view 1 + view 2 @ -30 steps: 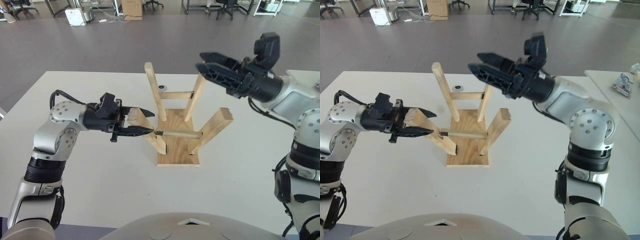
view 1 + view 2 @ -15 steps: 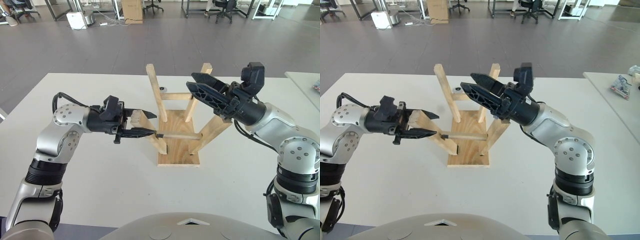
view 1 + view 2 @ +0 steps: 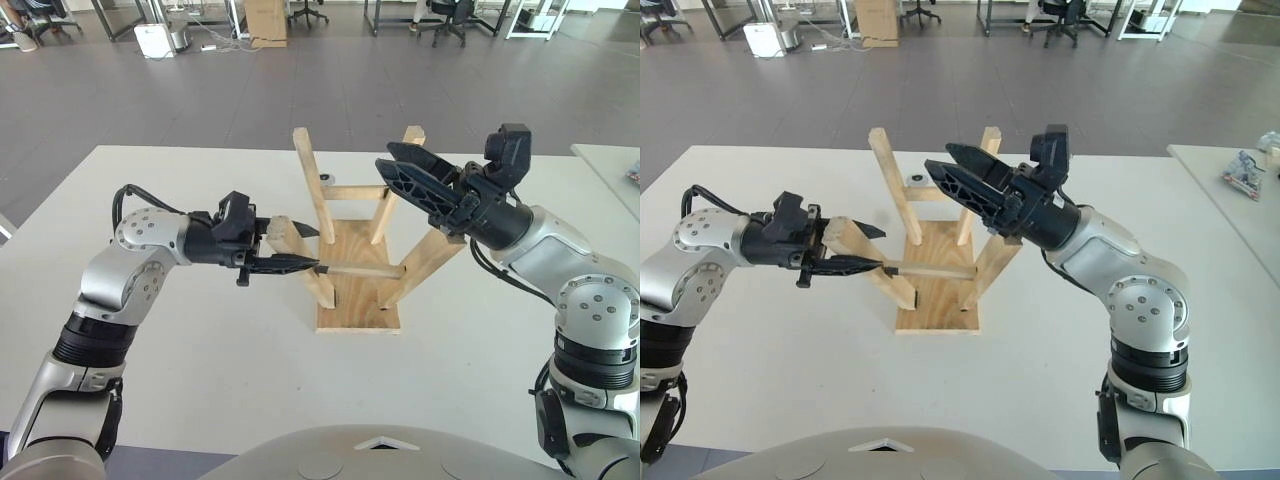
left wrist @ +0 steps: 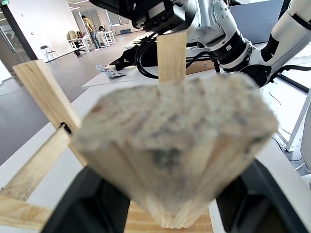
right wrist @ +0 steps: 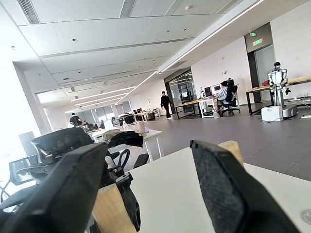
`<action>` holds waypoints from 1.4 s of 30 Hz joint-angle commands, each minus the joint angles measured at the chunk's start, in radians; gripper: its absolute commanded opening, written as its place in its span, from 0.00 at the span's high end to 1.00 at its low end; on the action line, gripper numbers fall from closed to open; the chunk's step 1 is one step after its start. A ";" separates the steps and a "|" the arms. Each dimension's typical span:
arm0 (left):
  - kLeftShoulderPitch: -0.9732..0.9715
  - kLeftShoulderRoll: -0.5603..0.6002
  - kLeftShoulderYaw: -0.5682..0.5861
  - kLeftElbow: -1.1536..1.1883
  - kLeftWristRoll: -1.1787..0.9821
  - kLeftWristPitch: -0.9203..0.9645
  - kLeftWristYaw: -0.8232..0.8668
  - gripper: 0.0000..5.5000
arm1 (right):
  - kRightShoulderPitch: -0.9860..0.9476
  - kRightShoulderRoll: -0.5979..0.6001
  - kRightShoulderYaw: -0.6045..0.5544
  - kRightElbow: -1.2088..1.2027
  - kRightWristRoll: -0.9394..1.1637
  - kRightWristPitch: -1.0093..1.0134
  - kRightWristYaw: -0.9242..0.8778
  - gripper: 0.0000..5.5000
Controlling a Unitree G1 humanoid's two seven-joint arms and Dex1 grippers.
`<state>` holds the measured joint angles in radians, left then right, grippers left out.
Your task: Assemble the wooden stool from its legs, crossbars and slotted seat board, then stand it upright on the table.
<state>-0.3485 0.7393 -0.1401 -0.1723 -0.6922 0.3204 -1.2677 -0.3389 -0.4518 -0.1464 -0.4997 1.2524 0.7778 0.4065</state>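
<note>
The left gripper [image 3: 300,247] clamped the near-left leg [image 3: 313,286] of the upturned stool [image 3: 357,312], seemingly steadying it; the right gripper [image 3: 386,158] hovered open.

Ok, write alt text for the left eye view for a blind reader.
A wooden stool rests upside down on a white table, seat board flat and four legs pointing up. The left end effector is shut on the near-left leg near its top; the right end effector is open by the near-right leg.
</note>
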 commanded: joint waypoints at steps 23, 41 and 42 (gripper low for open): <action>0.108 0.116 0.126 -0.074 0.057 0.244 0.090 0.05 | -0.013 -0.045 0.009 0.051 -0.026 0.003 0.008 0.42; 0.495 0.055 0.517 -0.250 -0.187 0.397 0.259 0.05 | -0.291 -0.091 0.029 -0.174 -0.132 -0.004 -0.349 0.42; 0.511 0.043 0.519 -0.259 -0.184 0.392 0.272 0.05 | -0.275 -0.069 0.057 -0.221 -0.118 0.015 -0.417 0.42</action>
<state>0.1380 0.7986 0.3638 -0.4068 -0.8725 0.7187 -1.0232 -0.6164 -0.5551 -0.1339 -0.6448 1.1229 0.7608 0.0804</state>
